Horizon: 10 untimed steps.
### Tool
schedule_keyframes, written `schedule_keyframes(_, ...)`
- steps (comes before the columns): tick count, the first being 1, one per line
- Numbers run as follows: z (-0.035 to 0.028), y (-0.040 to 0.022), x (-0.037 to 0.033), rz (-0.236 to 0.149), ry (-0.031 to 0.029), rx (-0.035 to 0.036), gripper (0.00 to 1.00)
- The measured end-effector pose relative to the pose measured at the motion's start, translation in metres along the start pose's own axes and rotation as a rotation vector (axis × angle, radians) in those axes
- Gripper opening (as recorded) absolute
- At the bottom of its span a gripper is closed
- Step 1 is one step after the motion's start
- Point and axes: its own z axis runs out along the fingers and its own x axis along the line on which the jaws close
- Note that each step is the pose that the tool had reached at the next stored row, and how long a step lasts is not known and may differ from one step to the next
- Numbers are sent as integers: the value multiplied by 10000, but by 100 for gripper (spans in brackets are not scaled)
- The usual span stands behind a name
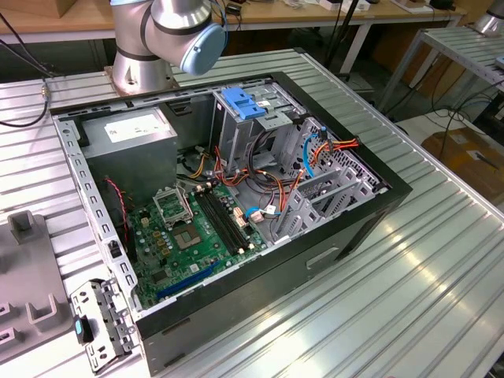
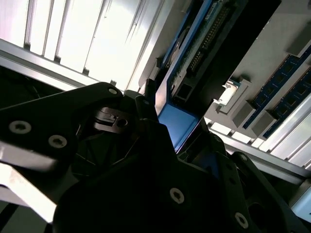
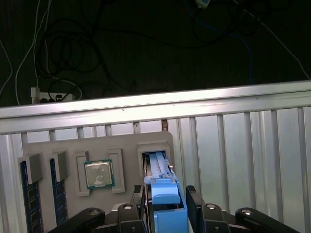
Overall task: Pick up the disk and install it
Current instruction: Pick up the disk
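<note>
The disk (image 3: 163, 187) stands on edge in a slot of the grey parts tray (image 3: 126, 145), its blue plastic bracket toward the camera. In the first wrist view my gripper (image 3: 167, 206) straddles it, with a black finger (image 3: 195, 204) on each side of the bracket, but it is not yet shut on the disk. In the second wrist view the blue bracket (image 2: 177, 124) and the disk's connector edge (image 2: 206, 36) show between the dark gripper body (image 2: 146, 184). The open computer case (image 1: 331, 252) lies on the table, with its metal drive cage with a blue top (image 1: 240, 106).
The tray also holds a processor (image 3: 99, 174) and memory modules (image 3: 29, 194). It sits by the ribbed table's edge (image 3: 155, 104), with cables on the floor beyond. Inside the case are a grey power supply (image 1: 130, 130), the motherboard (image 1: 197, 236) and loose cables (image 1: 276, 185).
</note>
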Motion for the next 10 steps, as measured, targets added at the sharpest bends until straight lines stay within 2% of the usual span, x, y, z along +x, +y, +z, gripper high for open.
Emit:
schedule_keyframes(6, 2, 0, 0, 0, -1, 0, 46)
schedule_keyframes(7, 2, 0, 0, 0, -1, 0, 39)
schedule_keyframes(10, 4, 0, 0, 0, 0, 0, 38)
